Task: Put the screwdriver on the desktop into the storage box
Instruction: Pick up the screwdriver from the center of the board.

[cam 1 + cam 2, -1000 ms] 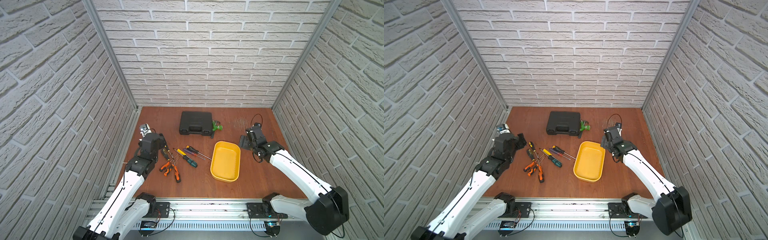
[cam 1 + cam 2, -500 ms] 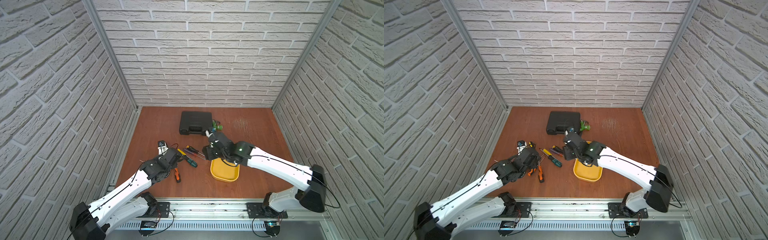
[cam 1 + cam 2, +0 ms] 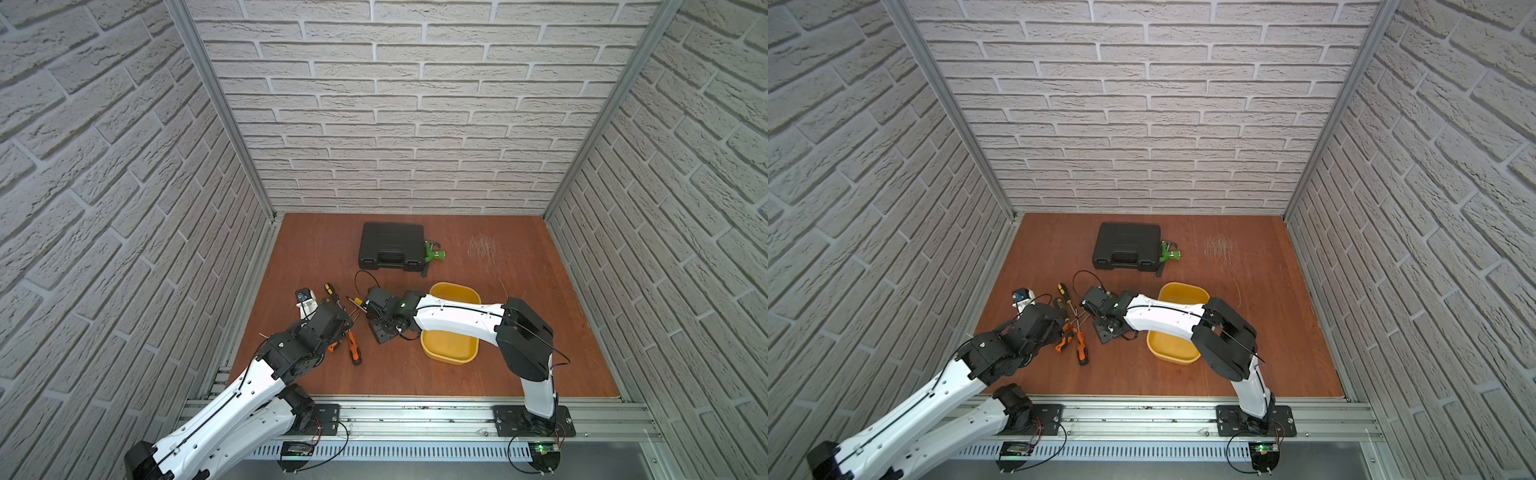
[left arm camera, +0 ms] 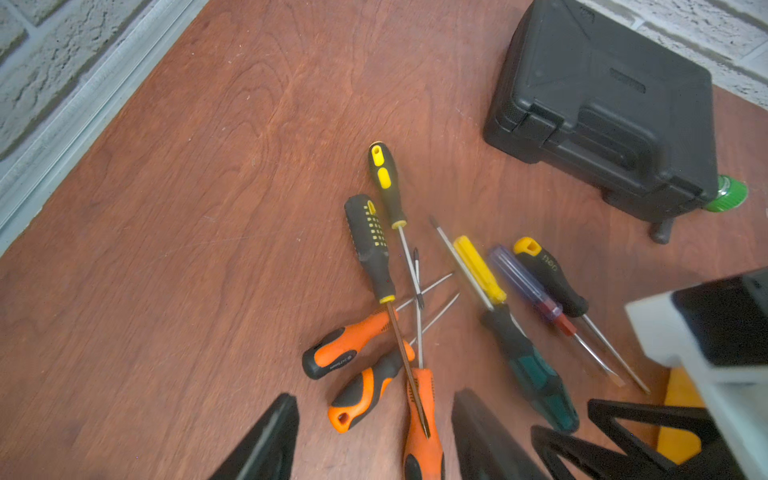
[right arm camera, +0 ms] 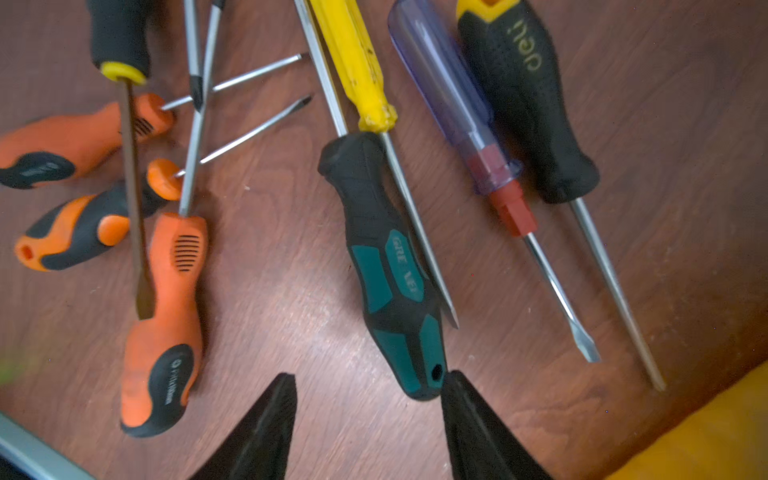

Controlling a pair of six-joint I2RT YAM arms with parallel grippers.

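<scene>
Screwdrivers point(image 4: 374, 253) lie heaped on the desktop point(image 3: 540, 270), just beside the yellow storage box point(image 3: 451, 350).
I see my right gripper point(image 5: 370, 376) spread and empty, with one fingertip at the butt of the teal-handled screwdriver point(image 5: 390, 270). My left gripper point(image 4: 374, 395) is also spread, over the orange-handled screwdrivers point(image 4: 428, 390).

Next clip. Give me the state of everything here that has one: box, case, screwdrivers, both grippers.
Yellow plastic storage box: upright, visible parts empty, middle hidden by the right arm.
Black plastic tool case: closed, lying flat.
Screwdrivers: lying on the reddish wood-grain desktop, some shafts crossed.
Left gripper: jaws open above an orange-handled screwdriver, holding nothing.
Right gripper: jaws open, one tip beside the teal-and-black screwdriver handle.
</scene>
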